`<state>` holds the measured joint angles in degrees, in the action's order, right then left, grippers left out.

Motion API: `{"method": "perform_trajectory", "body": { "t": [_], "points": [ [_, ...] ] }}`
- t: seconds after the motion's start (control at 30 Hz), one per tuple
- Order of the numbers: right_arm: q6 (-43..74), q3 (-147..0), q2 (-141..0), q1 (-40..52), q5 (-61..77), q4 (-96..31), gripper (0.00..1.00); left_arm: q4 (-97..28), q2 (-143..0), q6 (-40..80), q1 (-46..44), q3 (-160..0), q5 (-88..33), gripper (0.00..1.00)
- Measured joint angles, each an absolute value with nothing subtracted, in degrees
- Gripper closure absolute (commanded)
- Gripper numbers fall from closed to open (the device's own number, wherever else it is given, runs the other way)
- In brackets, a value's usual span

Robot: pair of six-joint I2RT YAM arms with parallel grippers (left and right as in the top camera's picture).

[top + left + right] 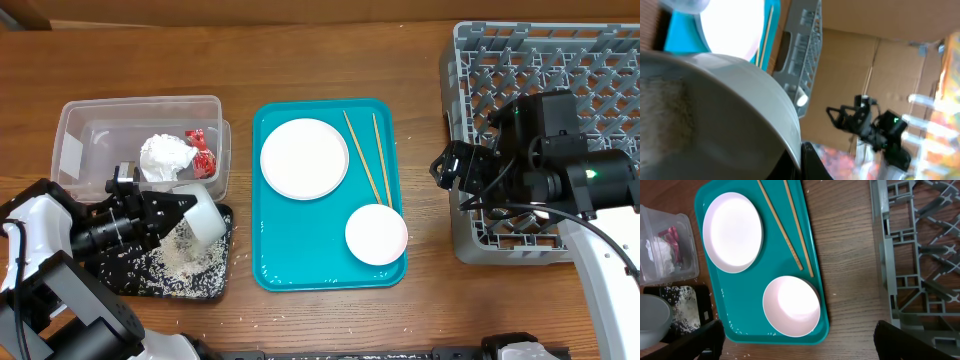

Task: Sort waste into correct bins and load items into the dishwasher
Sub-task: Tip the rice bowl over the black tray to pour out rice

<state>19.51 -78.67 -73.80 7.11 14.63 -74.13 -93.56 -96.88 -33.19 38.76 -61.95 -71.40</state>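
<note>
My left gripper (178, 208) is shut on the rim of a white bowl (205, 213), tipped on its side over the black tray (215, 285); white rice (180, 258) lies piled and scattered in that tray. In the left wrist view the bowl (715, 120) fills the lower left of the frame. The clear tub (80, 125) holds the white tissue wad (165, 157) and red wrapper (203, 150). On the teal tray (300, 272) lie a white plate (304, 158), two chopsticks (368, 155) and a white bowl (376, 234). My right gripper (797, 340) is open and empty, above the left edge of the grey dish rack (590, 60).
A few loose rice grains lie on the wooden table in front of the black tray (210, 325) and on the teal tray's near edge (740, 330). The dish rack fills the right side of the table. No cup is in view.
</note>
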Motion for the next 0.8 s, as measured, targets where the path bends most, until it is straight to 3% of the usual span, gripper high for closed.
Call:
{"method": "perform_trajectory", "body": {
  "t": [0.33,0.8],
  "points": [
    [19.5,-78.7,-73.8,7.1,14.6,-74.1,0.02,-90.3,-97.5,-32.6,39.6,-62.0,-71.4,0.96],
    [19.5,-78.7,-73.8,7.1,14.6,-74.0,0.03,-96.7,-97.5,-38.7,40.5,-61.9,-71.8,0.96]
  ]
}}
